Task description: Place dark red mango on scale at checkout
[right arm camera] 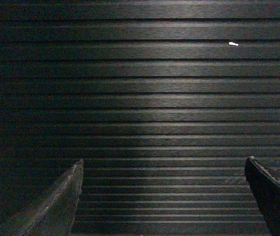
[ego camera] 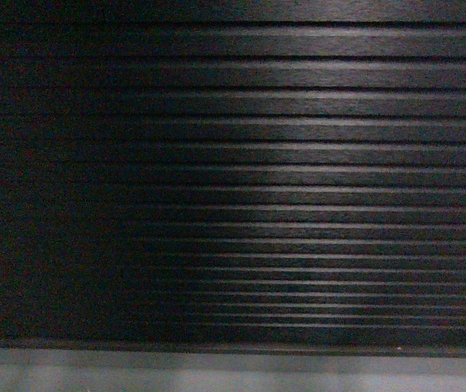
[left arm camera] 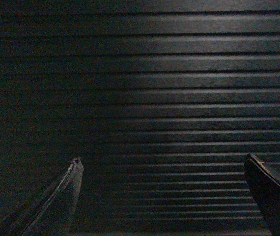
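The dark red mango and the scale are out of view in all three views. In the left wrist view my left gripper (left arm camera: 162, 164) is open, its two dark fingers far apart with nothing between them, facing a dark ribbed surface (left arm camera: 145, 98). The right wrist view shows my right gripper (right arm camera: 163, 164) open the same way, empty, over the same kind of ribbed black surface (right arm camera: 145, 98). Neither gripper shows in the head view, which is filled by the dark grooved surface (ego camera: 298, 163).
A grey strip (ego camera: 233, 371) runs along the bottom of the head view below the grooved black surface. A small white speck (right arm camera: 233, 44) lies on the ribs at the upper right of the right wrist view. The lighting is very dim.
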